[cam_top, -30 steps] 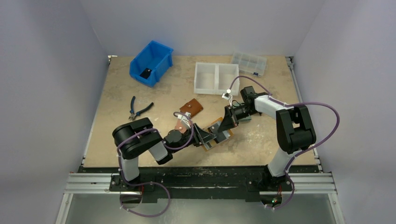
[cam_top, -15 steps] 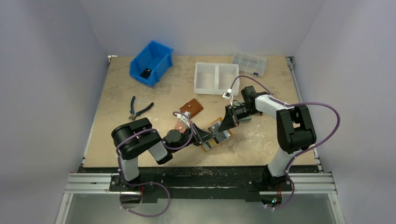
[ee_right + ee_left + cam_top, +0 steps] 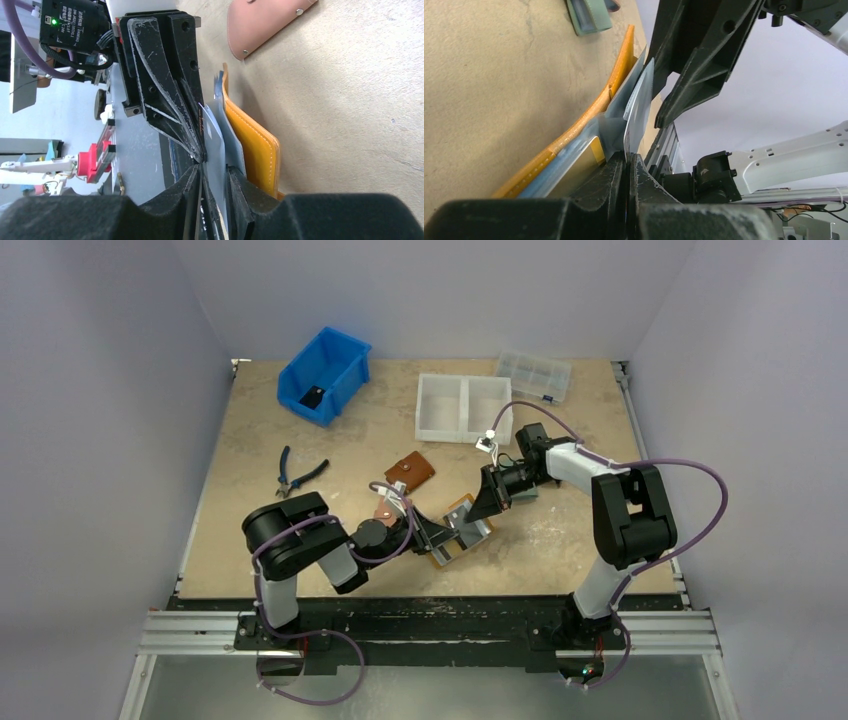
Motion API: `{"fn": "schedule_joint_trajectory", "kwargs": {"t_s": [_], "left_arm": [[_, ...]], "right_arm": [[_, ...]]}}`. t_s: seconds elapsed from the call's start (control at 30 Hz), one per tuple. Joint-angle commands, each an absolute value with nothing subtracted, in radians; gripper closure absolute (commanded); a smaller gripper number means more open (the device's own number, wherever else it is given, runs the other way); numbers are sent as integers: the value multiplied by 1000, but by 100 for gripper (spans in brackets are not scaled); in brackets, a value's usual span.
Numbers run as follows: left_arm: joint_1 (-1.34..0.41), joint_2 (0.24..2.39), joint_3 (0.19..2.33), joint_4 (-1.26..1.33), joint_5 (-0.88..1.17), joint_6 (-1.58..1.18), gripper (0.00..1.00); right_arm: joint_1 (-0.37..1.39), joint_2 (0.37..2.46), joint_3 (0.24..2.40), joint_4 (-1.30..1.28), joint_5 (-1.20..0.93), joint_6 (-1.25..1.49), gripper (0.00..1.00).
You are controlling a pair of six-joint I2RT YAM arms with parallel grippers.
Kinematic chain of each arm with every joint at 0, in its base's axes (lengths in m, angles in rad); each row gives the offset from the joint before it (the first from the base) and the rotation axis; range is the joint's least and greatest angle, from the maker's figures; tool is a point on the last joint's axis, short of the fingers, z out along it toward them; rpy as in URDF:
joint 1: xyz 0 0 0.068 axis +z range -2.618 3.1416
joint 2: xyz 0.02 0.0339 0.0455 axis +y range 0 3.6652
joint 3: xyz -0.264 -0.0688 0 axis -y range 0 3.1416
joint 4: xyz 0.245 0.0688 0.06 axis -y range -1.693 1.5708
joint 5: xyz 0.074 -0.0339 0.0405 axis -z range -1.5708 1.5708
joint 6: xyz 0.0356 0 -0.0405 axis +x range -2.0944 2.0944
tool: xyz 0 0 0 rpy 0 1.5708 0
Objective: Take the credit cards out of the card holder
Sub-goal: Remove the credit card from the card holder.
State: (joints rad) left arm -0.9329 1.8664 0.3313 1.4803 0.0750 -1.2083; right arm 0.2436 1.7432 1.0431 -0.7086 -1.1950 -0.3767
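The card holder (image 3: 462, 527), mustard-orange with bluish clear sleeves, is held open above the table between my two grippers. Its orange cover (image 3: 574, 131) hangs above the table and the sleeves fan upward. A pale credit card (image 3: 640, 107) stands out of a sleeve, and my left gripper (image 3: 629, 161) is shut on its lower edge. In the right wrist view the orange cover (image 3: 256, 145) sits to the right of my right gripper (image 3: 215, 172). Its jaws stand slightly apart around the pale card (image 3: 216, 145) and sleeves. From above, the left gripper (image 3: 445, 536) and right gripper (image 3: 479, 508) face each other across the holder.
A pink wallet (image 3: 261, 24) and a brown wallet (image 3: 411, 472) lie just beyond the holder. Pliers (image 3: 298, 472) rest on the left. A blue bin (image 3: 322, 375), a white two-part tray (image 3: 465, 408) and a clear organizer box (image 3: 533, 375) stand along the back.
My left gripper has closed on the pale card. My right gripper, shut before, has parted its jaws a little. Both arms have barely shifted.
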Motion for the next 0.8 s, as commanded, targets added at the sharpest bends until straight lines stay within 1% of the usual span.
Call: {"fn": "schedule_joint_trajectory", "kwargs": {"t_s": [0.0, 0.1, 0.13, 0.2, 0.23, 0.33, 0.57, 0.77], "left_arm": [[-922, 1887, 309, 1696, 73, -1192, 100], [-920, 1887, 303, 1702, 75, -1193, 100], [-918, 1885, 302, 1702, 75, -1193, 100], [-917, 1885, 299, 1703, 78, -1193, 100], [-916, 1885, 301, 1705, 80, -1193, 100], [-914, 1886, 299, 1707, 83, -1195, 100], [-889, 1905, 266, 1778, 112, -1215, 100], [-882, 1923, 271, 1778, 134, -1224, 100]], "right_arm": [[238, 1738, 1063, -696, -1220, -361, 69], [236, 1739, 1063, -696, -1218, -362, 70], [236, 1740, 1063, -696, -1218, -362, 73], [236, 1744, 1063, -696, -1215, -361, 81], [236, 1745, 1064, -698, -1214, -361, 89], [236, 1746, 1065, -698, -1207, -361, 99], [232, 1733, 1060, -675, -1150, -352, 100], [232, 1736, 1055, -658, -1102, -337, 100]]}}
